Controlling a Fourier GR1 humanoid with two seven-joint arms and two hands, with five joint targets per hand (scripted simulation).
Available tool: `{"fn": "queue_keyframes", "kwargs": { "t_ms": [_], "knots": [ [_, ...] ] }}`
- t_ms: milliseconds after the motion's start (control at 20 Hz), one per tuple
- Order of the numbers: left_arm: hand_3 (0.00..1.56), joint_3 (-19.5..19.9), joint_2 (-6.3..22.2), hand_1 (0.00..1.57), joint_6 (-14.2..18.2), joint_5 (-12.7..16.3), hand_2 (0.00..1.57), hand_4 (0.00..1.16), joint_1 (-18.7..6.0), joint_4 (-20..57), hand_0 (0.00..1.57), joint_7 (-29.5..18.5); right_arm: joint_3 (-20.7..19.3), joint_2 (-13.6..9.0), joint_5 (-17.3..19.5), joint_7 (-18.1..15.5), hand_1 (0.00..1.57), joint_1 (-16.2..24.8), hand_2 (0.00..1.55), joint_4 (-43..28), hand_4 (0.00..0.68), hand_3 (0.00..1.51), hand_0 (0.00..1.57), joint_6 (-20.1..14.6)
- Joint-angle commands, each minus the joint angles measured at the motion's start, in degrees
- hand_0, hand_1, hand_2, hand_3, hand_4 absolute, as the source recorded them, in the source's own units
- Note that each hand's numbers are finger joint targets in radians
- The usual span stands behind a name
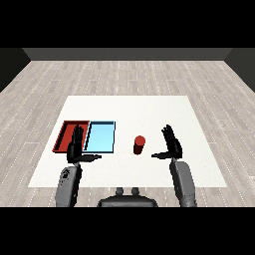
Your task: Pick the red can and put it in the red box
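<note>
Nearest the bottom of the frame, two grey forearms rise from the lower corners, each ending in a black hand held up over the white table [199, 107]. The left hand [76, 145], at lower left, has its fingers straight and pointing away up the frame, with the thumb stuck out sideways toward the middle; it holds nothing. It sits in front of the right part of the red tray, overlapping the near edge of that tray only. The right hand [172, 144], at lower right, mirrors it: fingers straight and spread slightly, thumb reaching left toward the centre, nothing in its grasp. Between the hands, a little right of the frame's middle, the red can [139, 144] stands upright on the bare table, a short plain cylinder, uniformly red with a slightly brighter round top. It is apart from both hands, nearer the right one, and near the blue tray but not touching it. The red tray [64, 130] lies at centre left, a shallow dish with a darker floor, and the light blue tray [102, 137] lies just beside it on its right.
</note>
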Motion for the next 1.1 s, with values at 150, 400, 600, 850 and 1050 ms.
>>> {"fn": "queue_keyframes", "kwargs": {
  "t_ms": [150, 400, 600, 850, 1050],
  "knots": [
    [0.0, 1.0, 0.1, 0.0, 0.2, 0.1, 0.0, 0.0, -3.2, 4.4, 0.0, -1.2, 1.7, 1.8, -1.4, 1.0, 0.0, -2.9, 0.0, 3.1, 0.0, 0.0, 0.0, -2.2],
    [0.0, -0.5, -1.1, 0.0, 1.9, -0.3, 0.0, 0.0, -1.6, -1.0, 0.0, 1.4, 2.4, 3.1, 0.9, -4.4, 0.0, -5.0, 0.0, 9.7, 0.0, 0.0, 0.0, -3.9],
    [0.0, 0.7, 0.3, 0.0, -1.1, 1.5, 0.0, 0.0, -0.3, 1.4, 0.0, -0.6, 5.7, 3.3, -1.8, -6.8, 0.0, -6.9, 0.0, 14.4, 0.0, 0.0, 0.0, -5.6],
    [0.0, 0.2, -0.3, 0.0, -2.2, 2.7, 0.0, 0.0, 2.5, -1.2, 0.0, -1.0, 10.3, 3.3, -3.9, -9.7, 0.0, -6.5, 0.0, 16.9, 0.0, 0.0, 0.0, -7.8],
    [0.0, 3.3, 2.1, 0.0, -4.3, 4.3, 0.0, 0.0, -0.2, 4.2, 0.0, -2.4, 7.7, 2.8, -2.6, -7.0, 0.0, -7.4, 0.0, 16.6, 0.0, 0.0, 0.0, -6.6]
  ]
}}
